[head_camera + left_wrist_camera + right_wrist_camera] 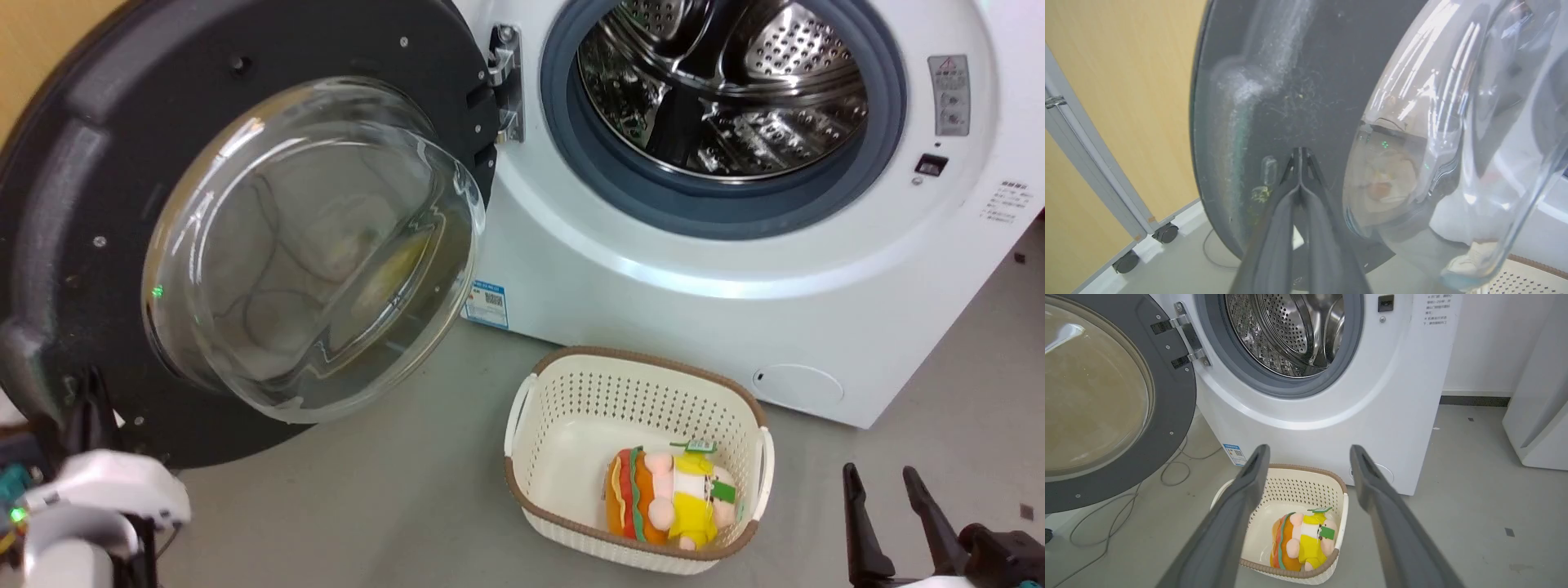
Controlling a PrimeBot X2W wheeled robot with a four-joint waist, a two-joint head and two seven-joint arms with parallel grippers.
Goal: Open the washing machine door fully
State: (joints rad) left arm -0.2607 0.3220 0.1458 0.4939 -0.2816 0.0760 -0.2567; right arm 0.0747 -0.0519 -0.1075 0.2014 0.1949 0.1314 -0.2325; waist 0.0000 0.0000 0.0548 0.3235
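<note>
The washing machine door [82,163] stands swung out to the left on its metal hinge [506,77], matte black back and bulging glass bowl [310,245] facing me. The white washing machine [620,286] shows its steel drum [727,82] uncovered. My left gripper [94,392] is shut, empty, at the door's lower left rim. In the left wrist view its tips [1300,152] rest against the door's black inner face [1290,61]. My right gripper [880,474] hangs open over the floor at lower right. In the right wrist view it [1309,448] points at the machine [1306,416] and door [1171,396].
A cream perforated basket [637,355] with a plush toy [669,498] sits on the floor before the machine. Cables [1175,473] lie under the door. Another white appliance [1539,396] stands at the right. A yellow partition on casters [1163,232] stands behind the door.
</note>
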